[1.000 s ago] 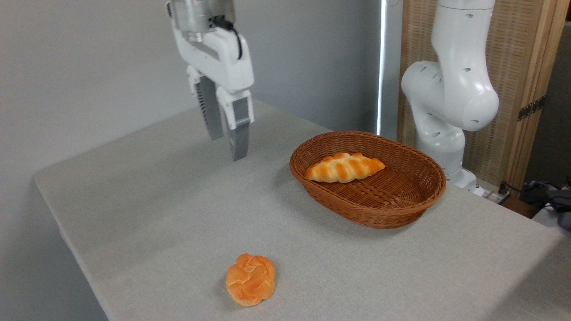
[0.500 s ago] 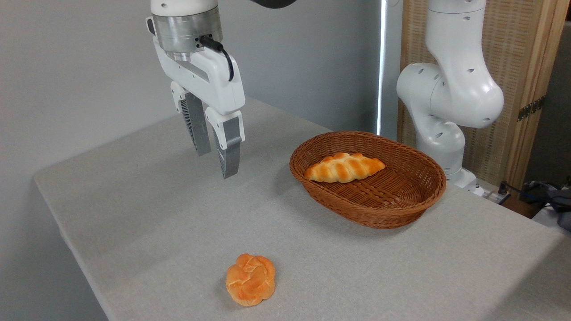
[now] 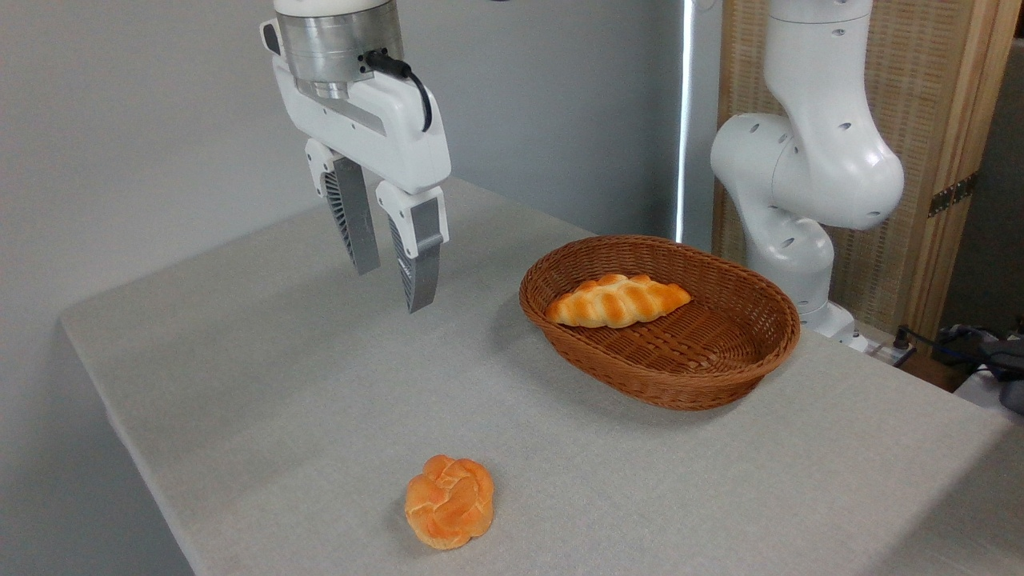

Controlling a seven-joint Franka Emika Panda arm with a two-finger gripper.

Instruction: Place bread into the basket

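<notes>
From the single fixed camera, the white two-finger gripper [image 3: 392, 282] hung above the grey cloth-covered table [image 3: 264, 384], its grey fingers [image 3: 419, 264] fully open and holding nothing. To its right and a little lower sat the oval brown woven wicker basket [image 3: 704, 376], and inside it, against the left wall, lay the elongated golden-orange braided loaf [image 3: 618, 301]. The loaf's long axis ran roughly left to right, one pointed end toward the gripper, the other rising slightly toward the basket's middle. It looked light and somewhat soft, with a glossy ridged crust; a grasp across the thick middle would likely suit best. Below the gripper, near the table's front, rested a small round knotted orange bun [image 3: 449, 502].
</notes>
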